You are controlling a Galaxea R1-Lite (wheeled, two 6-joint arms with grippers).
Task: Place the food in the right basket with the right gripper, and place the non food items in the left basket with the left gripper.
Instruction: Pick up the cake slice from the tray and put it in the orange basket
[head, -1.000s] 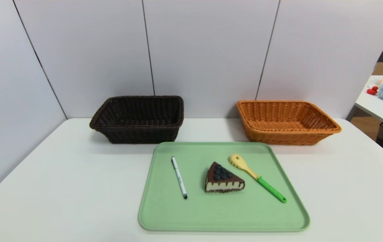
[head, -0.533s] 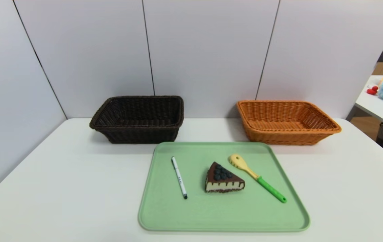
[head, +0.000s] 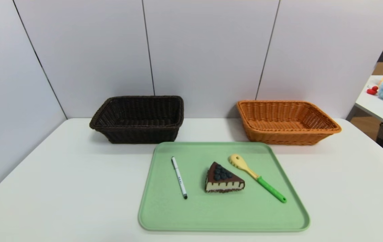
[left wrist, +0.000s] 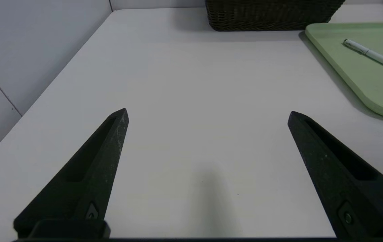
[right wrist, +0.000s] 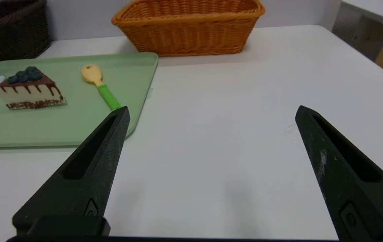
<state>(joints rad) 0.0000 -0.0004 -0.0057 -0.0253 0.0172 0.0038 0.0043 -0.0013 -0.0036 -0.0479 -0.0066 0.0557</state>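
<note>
Cake, pen and spoon all on the green tray, both baskets empty
Only the wrist cams catch the black two-fingered left hand (left wrist: 208, 116) and black two-fingered right hand (right wrist: 213, 107), both spread wide, holding nothing, over white counter (head: 60, 188) either side of the pale green rectangular tray (head: 225, 215). On it: white pen (head: 179, 178), chocolate-topped cake wedge (head: 224, 178), yellow-and-green slotted spoon (head: 258, 178). Behind it: dark brown wicker basket (head: 141, 135) left, orange wicker basket (head: 285, 137) right.

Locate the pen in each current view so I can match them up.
Head view: the pen lies left of the cake, on the tray's left part.
Left wrist view: at the picture's right edge, cut off by it.
Right wrist view: at the picture's left edge, partly behind the cake.
Shared landmark: the green tray.
</note>
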